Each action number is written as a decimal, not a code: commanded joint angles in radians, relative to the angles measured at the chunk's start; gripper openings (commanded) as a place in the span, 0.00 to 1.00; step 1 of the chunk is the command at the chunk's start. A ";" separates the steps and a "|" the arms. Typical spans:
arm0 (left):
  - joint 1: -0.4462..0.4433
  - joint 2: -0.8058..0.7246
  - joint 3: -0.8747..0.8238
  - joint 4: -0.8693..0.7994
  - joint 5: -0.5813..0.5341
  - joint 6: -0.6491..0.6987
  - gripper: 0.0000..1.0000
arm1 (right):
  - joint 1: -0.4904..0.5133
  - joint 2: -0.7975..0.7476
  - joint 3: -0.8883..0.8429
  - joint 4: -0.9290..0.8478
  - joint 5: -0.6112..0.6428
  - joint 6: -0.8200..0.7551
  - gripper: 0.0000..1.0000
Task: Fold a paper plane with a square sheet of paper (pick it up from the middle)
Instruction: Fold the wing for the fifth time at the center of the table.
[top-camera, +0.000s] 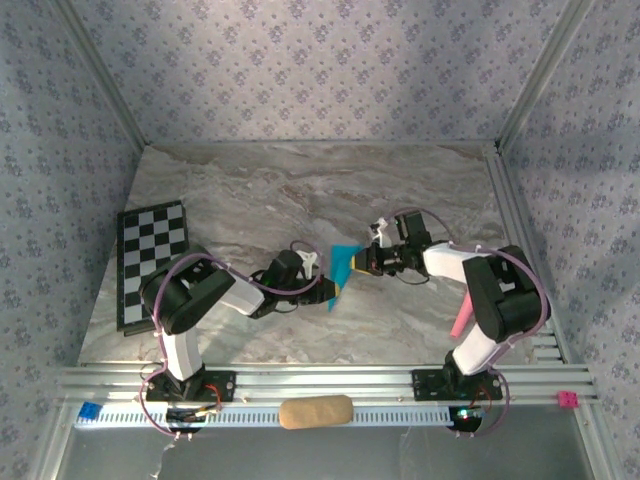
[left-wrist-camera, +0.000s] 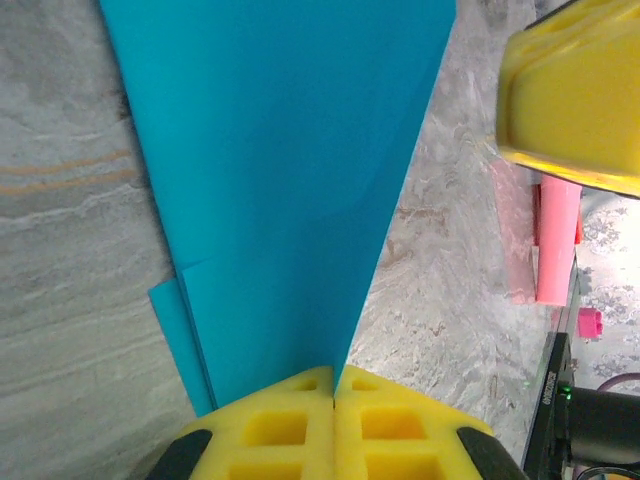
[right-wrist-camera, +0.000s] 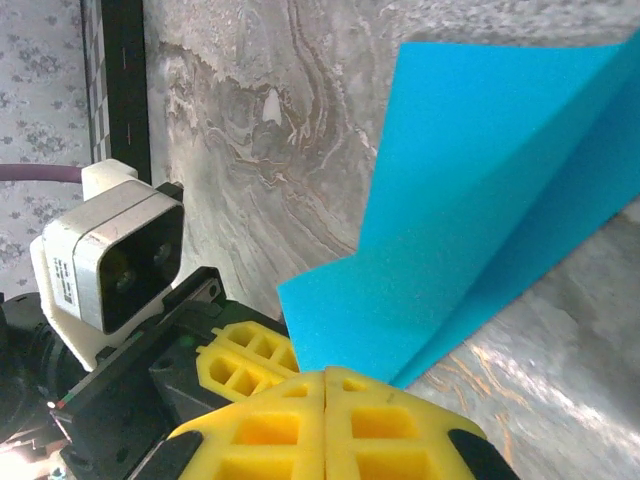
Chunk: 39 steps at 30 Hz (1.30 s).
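At mid-frame we see the creased, pointed turquoise paper (top-camera: 343, 264) clamped by the left gripper (top-camera: 334, 291) and the right gripper (top-camera: 358, 266), both closed on it, over the marbled table (top-camera: 250, 190), with floral-papered walls (top-camera: 300, 60) around.

Sheet of paper (top-camera: 344, 266): thin, bright turquoise-blue, folded to a tapering pointed shape with a lengthwise crease, a second layer showing along one edge. Position: middle of the bench (top-camera: 250, 200). Narrow end pinched in the left tool (left-wrist-camera: 333, 385); another corner pinched in the right tool (right-wrist-camera: 325, 385).
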 joint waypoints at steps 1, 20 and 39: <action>0.008 0.036 -0.028 -0.021 0.008 -0.050 0.00 | 0.013 0.045 0.037 -0.036 -0.030 -0.045 0.07; 0.011 0.071 -0.074 0.027 -0.036 -0.161 0.00 | 0.054 0.200 0.162 -0.053 -0.020 -0.056 0.05; 0.011 0.068 -0.063 -0.056 -0.053 -0.153 0.00 | 0.074 0.331 0.219 -0.084 0.050 -0.043 0.06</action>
